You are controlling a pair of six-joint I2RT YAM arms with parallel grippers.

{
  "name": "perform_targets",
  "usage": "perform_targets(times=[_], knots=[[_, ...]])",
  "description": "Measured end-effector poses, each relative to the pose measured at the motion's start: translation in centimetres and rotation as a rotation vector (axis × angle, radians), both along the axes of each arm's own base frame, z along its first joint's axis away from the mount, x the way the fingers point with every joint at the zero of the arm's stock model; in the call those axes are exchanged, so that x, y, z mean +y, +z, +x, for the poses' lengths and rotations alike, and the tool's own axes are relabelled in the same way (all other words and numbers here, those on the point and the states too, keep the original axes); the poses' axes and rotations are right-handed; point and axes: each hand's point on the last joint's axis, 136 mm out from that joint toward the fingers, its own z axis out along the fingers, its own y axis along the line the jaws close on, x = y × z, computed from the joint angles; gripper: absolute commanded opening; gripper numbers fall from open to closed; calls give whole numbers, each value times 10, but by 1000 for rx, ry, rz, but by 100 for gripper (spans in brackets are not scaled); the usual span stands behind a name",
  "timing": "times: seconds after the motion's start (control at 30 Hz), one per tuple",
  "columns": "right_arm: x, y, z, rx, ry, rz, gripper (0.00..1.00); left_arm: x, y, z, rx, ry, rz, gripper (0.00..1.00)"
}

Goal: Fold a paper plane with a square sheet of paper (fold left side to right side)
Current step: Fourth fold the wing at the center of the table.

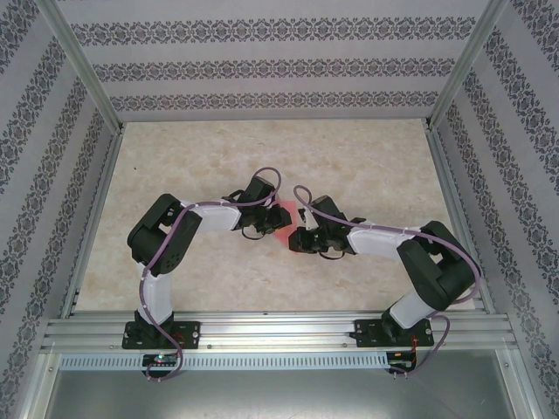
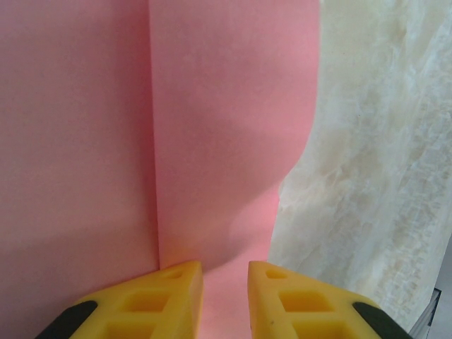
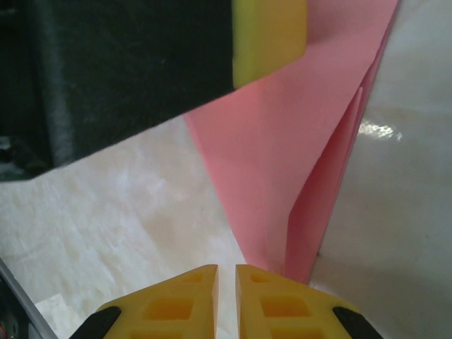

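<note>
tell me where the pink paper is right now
In the top view the pink paper lies near the middle of the table, partly hidden between the left hand on its left and the right hand on its right.

We see a beige marble-patterned tabletop (image 1: 262, 157), around it our view takes in grey damask-striped wallpaper on the back wall (image 1: 279, 61), left wall (image 1: 35, 175) and right wall (image 1: 515, 175), aluminium rails (image 1: 279, 332) along the near edge, a slotted strip (image 1: 279, 360) just below them
</note>
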Motion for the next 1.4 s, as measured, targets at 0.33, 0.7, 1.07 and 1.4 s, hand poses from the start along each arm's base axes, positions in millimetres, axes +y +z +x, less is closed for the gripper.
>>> perform_targets(times=[0.33,0.7,1.07,1.4], knots=[[-4,-17,-2,38,-14,-39,14,0,0,0,0,0,0,26],[-11,-21,-5,30,-52,-35,11,-1,1,2,24,-15,32,27],[-11,-22,-5,31,-53,-36,10,3,1,22,49,-17,52,27],[-11,-22,-5,30,-52,-36,9,15,1,45,35,-5,51,27]])
